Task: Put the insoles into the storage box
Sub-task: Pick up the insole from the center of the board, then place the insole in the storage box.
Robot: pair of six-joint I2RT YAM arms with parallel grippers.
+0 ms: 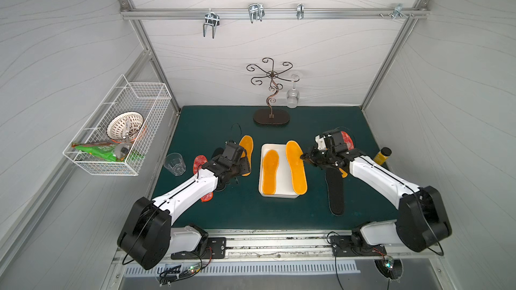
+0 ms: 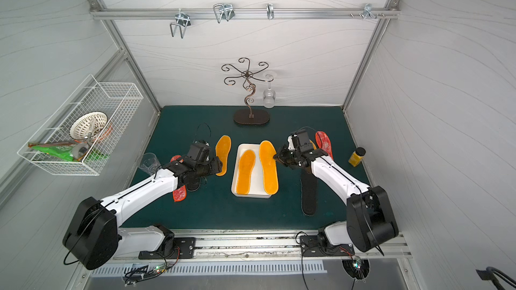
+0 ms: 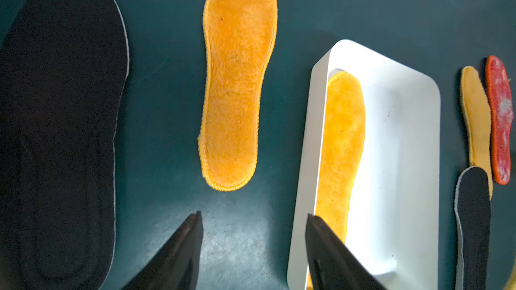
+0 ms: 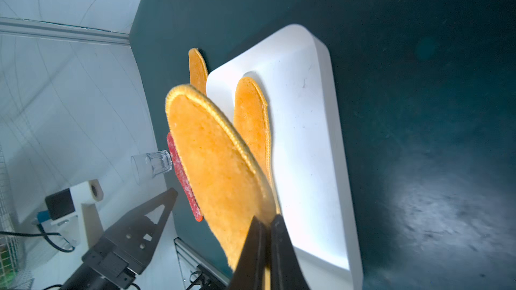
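Note:
The white storage box (image 1: 279, 192) lies mid-mat with one orange insole (image 1: 270, 171) flat inside. A second orange insole (image 1: 296, 167) hangs tilted over the box's right rim, its edge pinched in my shut right gripper (image 4: 268, 218). My left gripper (image 3: 252, 216) stands open and empty above bare mat, between a loose orange insole (image 3: 237, 79) and the box wall (image 3: 312, 149). Left of that arm lie a black insole (image 3: 61, 135) and a red one (image 1: 199, 163). On the right lie a black insole (image 1: 335, 191), a red one (image 1: 347, 140) and an orange one (image 1: 344, 173), partly under the arm.
A clear tumbler (image 1: 175, 164) stands at the mat's left edge and a yellow bottle (image 1: 382, 156) at its right edge. A metal glass rack (image 1: 271, 117) with a hanging wine glass (image 1: 292, 97) stands at the back. A wire basket (image 1: 117, 129) hangs on the left wall.

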